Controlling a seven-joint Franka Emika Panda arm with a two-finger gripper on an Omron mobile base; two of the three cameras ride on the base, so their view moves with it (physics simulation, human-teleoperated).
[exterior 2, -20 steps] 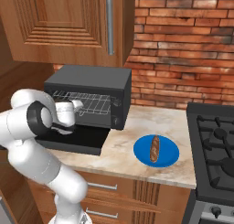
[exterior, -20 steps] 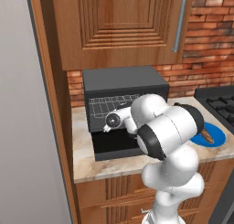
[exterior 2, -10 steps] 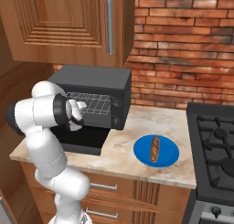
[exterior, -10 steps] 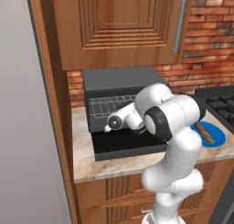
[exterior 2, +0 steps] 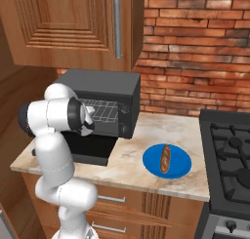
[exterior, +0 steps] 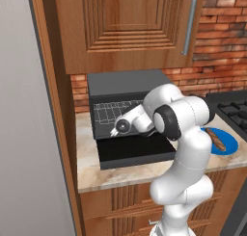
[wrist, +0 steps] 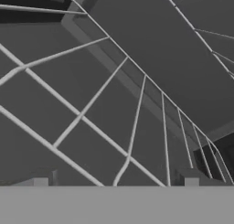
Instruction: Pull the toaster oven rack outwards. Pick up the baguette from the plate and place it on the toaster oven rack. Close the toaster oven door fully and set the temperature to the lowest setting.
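Note:
The dark grey toaster oven (exterior: 126,88) (exterior 2: 105,87) stands on the counter with its door (exterior: 137,153) (exterior 2: 93,150) folded down flat. Its silver wire rack (exterior: 113,112) (exterior 2: 107,110) (wrist: 132,127) sits inside the cavity. My gripper (wrist: 116,182) (exterior: 117,130) hovers over the open door at the cavity's mouth, open, with the fingertips (wrist: 41,181) wide apart and rack wires between them, nothing gripped. The brown baguette (exterior 2: 166,158) (exterior: 218,139) lies on the blue plate (exterior 2: 179,166) (exterior: 230,144) to the right of the oven.
A wooden wall cabinet (exterior 2: 73,23) hangs right above the oven. A black stove (exterior 2: 229,160) stands to the right of the plate. A tall wooden panel (exterior: 58,134) closes off the counter's left end. Brick wall (exterior 2: 195,62) behind.
The arm has straightened up and its elbow has swung back. The hand has moved closer to the oven's mouth and the rack. The jaws have stayed open.

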